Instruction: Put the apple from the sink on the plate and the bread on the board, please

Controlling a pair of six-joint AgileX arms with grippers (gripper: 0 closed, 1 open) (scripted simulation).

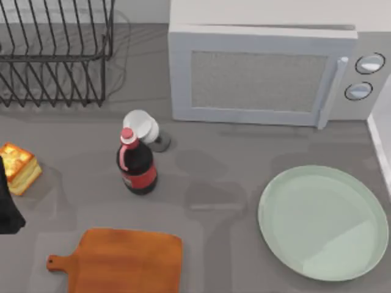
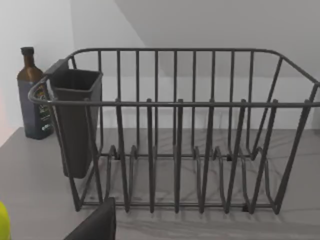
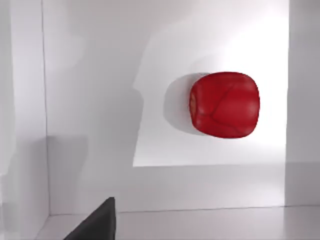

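Two arms work at a grey counter (image 1: 244, 152). At the counter's left edge a dark part of the left arm (image 1: 7, 207) shows, with the bread (image 1: 19, 167) just beside it and the board (image 1: 125, 261) nearby toward the front. Whether the left claw is released or clenched cannot be told. Its wrist camera faces a wire dish rack (image 2: 190, 130) holding a dark cup (image 2: 75, 120), with a brown bottle (image 2: 32, 95) beyond. The right wrist camera looks into the white sink (image 3: 100, 125), where the apple (image 3: 224, 104) lies ahead of the right claw, apart from it; that claw's state cannot be told either. On the counter's right the plate (image 1: 324, 220) is bare. A cola bottle (image 1: 135, 165) stands mid-counter before a microwave (image 1: 263, 73).
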